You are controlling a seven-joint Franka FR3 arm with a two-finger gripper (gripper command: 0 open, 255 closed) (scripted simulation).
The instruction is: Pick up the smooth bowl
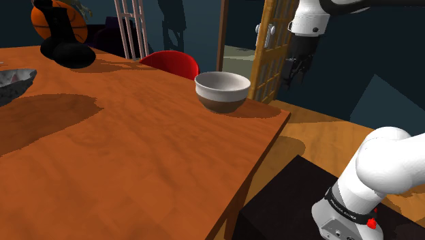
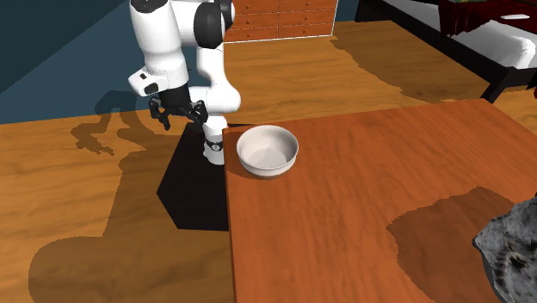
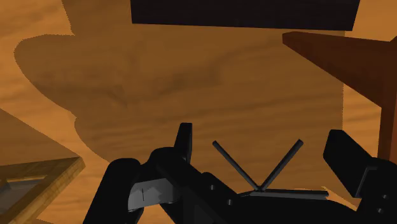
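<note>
The smooth white bowl (image 1: pixel 223 91) (image 2: pixel 268 150) stands upright on the wooden table (image 1: pixel 136 157) (image 2: pixel 361 224), close to the corner nearest the arm. My black gripper (image 1: pixel 296 71) (image 2: pixel 178 116) hangs off the table, over the wooden floor beside that corner, at roughly the bowl's height and well apart from it. In the wrist view the gripper (image 3: pixel 264 140) is open, its fingers (image 3: pixel 184 137) spread wide with nothing between them, and it looks down on the floor and the table corner (image 3: pixel 343 57).
A black vase-like object (image 1: pixel 65 48) and a rough grey object (image 1: pixel 13 82) (image 2: pixel 512 250) sit far across the table. A red chair back (image 1: pixel 174 63) rises behind the bowl. A wooden door (image 1: pixel 272 48) stands just behind the gripper. The dark stand (image 1: pixel 286 204) (image 2: pixel 194 181) adjoins the table.
</note>
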